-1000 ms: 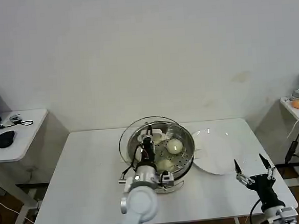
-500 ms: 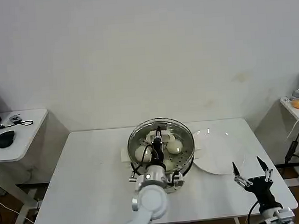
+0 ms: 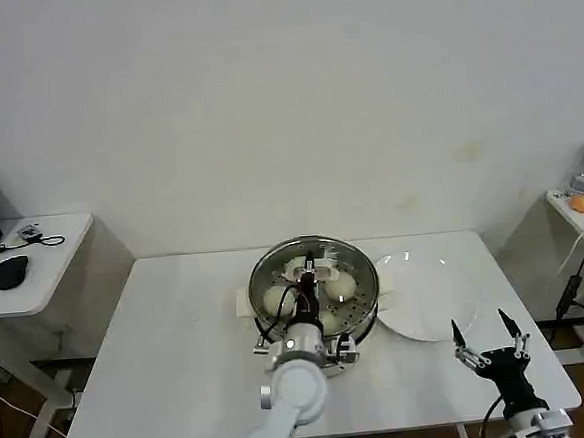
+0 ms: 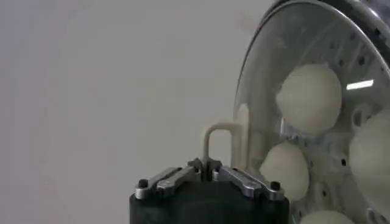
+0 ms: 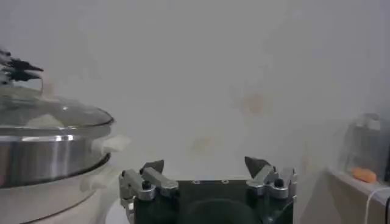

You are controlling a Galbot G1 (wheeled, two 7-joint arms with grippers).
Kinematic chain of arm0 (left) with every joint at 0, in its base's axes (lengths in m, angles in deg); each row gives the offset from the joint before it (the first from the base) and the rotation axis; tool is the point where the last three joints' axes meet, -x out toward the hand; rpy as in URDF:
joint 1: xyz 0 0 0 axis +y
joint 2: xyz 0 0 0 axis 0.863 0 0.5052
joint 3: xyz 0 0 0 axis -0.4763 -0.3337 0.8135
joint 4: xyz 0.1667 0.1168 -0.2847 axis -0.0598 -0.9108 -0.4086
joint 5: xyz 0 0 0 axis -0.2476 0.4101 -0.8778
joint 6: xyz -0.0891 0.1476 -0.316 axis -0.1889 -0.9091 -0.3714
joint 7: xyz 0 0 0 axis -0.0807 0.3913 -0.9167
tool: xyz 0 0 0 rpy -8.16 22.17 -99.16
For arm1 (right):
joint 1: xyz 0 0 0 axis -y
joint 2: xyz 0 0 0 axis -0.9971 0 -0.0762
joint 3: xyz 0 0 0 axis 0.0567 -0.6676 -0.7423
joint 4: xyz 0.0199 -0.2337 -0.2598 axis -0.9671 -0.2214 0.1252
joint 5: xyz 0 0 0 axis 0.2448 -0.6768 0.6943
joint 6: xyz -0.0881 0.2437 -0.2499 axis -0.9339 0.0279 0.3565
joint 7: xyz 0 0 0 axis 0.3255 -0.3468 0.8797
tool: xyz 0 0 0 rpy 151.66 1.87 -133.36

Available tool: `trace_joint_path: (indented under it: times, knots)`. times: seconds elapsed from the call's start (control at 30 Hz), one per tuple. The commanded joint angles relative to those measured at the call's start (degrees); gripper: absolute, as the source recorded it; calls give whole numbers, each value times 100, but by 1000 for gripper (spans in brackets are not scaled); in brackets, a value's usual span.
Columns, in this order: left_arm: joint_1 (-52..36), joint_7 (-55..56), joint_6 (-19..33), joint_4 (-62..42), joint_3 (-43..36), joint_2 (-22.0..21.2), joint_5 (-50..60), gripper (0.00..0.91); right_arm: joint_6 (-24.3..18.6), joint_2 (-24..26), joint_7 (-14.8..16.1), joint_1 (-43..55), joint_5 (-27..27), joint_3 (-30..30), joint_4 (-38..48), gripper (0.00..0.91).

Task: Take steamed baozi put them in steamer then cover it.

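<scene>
Clear glass cover (image 3: pixel 313 271) sits on steamer (image 3: pixel 354 315); left gripper (image 3: pixel 309 271) fingers pinch its handle.

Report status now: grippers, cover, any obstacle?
Left gripper shut on cover handle, cover seated on steamer. Right gripper open, idle near table edge. Baozi inside. No obstacle seen.

White table (image 3: pixel 170 338) bears steamer (image 3: pixel 364 309) and apparently glass plate (image 3: pixel 423 305).

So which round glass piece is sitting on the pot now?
The cover, metal-rimmed, held at its handle by the left end effector. The plate lies flat on the table beside the steamer.
</scene>
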Motion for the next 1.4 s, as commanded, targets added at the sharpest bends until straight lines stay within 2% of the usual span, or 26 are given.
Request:
trace_joint_path:
  times: [0.03, 0.27, 0.3, 0.33, 0.7, 1.2, 1.3, 1.4]
  knots:
    - [20, 13, 1, -82, -11, -39, 26, 0, 0, -7, 0, 4, 3, -36, 4, 907]
    - [30, 59, 16, -106, -1, -70, 4, 0, -16, -20, 5, 0, 12, -61, 19, 907]
    - [27, 124, 24, -133, 11, -86, -14, 282, -17, -20, 5, -3, 14, -62, 19, 907]
    - [26, 180, 25, -149, 14, -96, -43, 907, -21, -22, 4, -6, 12, -64, 20, 907]
    - [169, 157, 23, 379, -21, 83, -193, 907, -27, -52, 3, -5, 56, -124, 31, 907]
    - [945, 184, 148, 1945, -92, 998, -940, 907, -50, -100, 0, -51, 115, -151, 36, 907]
    - [1179, 327, 281, 2334, 196, 1240, -1493, 907, -38, -97, -3, -74, 124, -158, 31, 907]
    - [1479, 891, 482, 2502, 740, 1406, -2588, 907, 23, -64, -59, -126, 98, -189, 9, 907]
